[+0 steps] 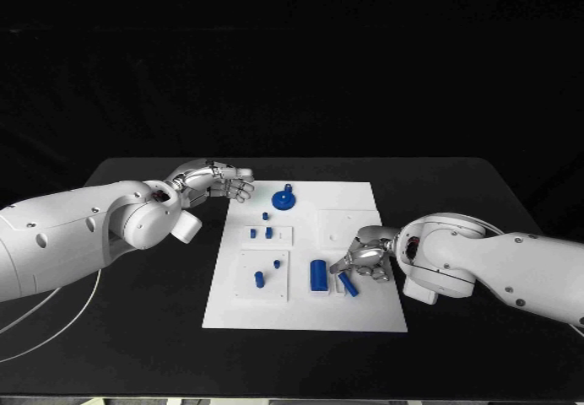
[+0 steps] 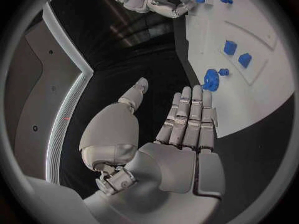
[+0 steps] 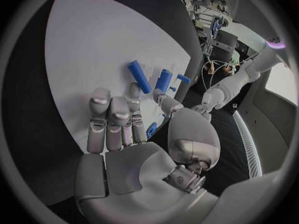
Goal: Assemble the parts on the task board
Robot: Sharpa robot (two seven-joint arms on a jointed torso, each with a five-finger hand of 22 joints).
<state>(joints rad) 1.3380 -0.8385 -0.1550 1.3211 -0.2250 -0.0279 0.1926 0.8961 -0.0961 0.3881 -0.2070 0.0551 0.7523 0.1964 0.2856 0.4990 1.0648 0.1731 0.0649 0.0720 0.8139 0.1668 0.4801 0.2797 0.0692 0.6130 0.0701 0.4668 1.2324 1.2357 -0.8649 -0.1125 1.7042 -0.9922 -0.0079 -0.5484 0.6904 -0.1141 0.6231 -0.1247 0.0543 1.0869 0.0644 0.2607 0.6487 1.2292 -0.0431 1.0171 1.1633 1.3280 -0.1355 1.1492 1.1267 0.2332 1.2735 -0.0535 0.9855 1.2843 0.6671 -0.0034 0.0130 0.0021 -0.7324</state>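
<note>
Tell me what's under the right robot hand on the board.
White task board and a slanted blue rod poking out beside the right robot hand; anything directly beneath the palm is covered.

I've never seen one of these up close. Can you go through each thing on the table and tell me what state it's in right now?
Task board: lying flat on the black table.
Blue gear: on the board's far end, untouched.
Blue cylinder: lying on the board, free.
Blue rod: lying by the right hand's fingers.
Left hand: open, empty, at the board's far corner.
Right hand: over the board, fingers partly curled, nothing gripped.
</note>
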